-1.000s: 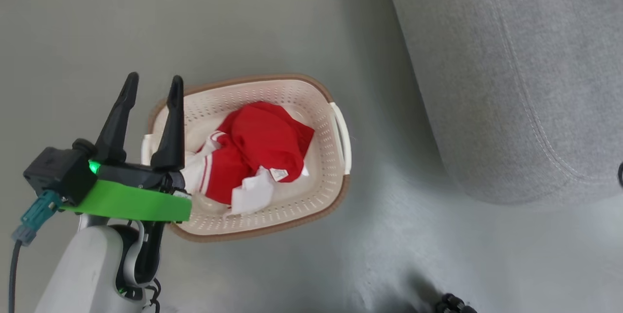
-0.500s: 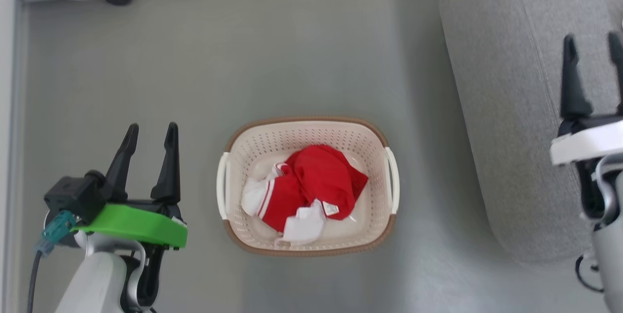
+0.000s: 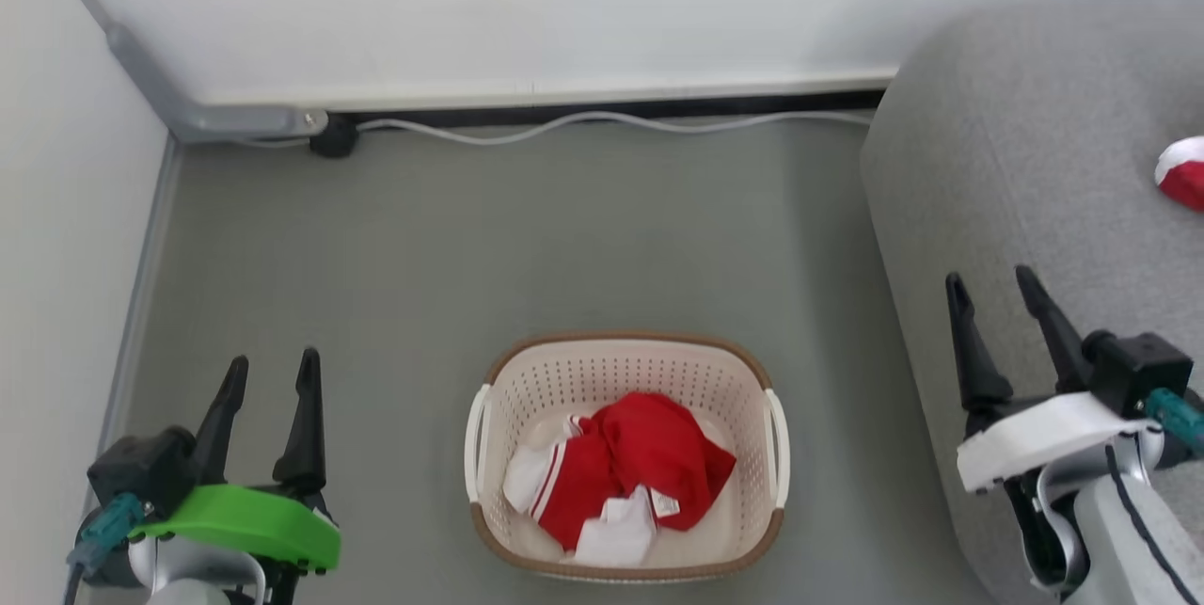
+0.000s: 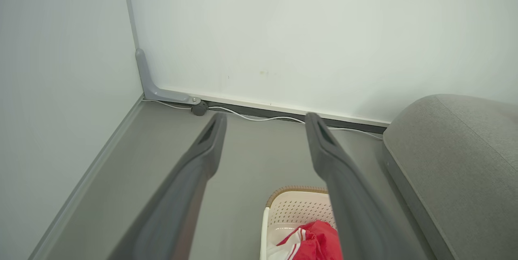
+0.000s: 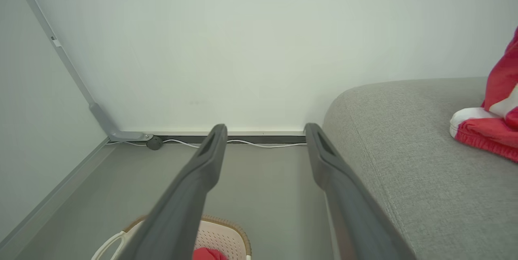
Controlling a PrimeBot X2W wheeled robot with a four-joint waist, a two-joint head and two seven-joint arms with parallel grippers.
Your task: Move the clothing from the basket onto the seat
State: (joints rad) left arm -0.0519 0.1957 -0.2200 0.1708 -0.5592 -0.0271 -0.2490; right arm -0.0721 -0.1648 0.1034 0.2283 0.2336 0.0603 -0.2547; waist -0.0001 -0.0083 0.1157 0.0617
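**One red bundle left in the basket, both arms waiting**

The clothing point(image 3: 625, 478) lies crumpled on the floor of the basket point(image 3: 621, 340), a red heap with white stripes at its left end and white trim and a small label point(image 3: 665, 503) along its near edge. In our head view its long axis runs roughly handle to handle across the basket, tilted a little, with the striped end towards the robot's left. We cannot say which end is collar or hem. The basket stands on the grey floor point(image 3: 423, 238), just beside the seat point(image 3: 1035, 163) on the robot's right, where another red-and-white piece point(image 3: 1183, 174) already rests.

The left gripper point(image 3: 274, 360) hangs to the basket's left with its fingers spread and nothing between them. The right gripper point(image 3: 990, 278), equally spread and empty, hovers over the seat's rounded edge. Neither touches the fabric.

We judge the pick-up not yet begun, and we see several risks. A pinch on so folded a heap may catch one loose layer and let the rest slide back. Fingers driven too deep could snag the perforated wall or shove the light basket across the floor. A trailing sleeve might hook the rim and tip the basket, and a release too near the seat's curved edge could let the garment slip off.
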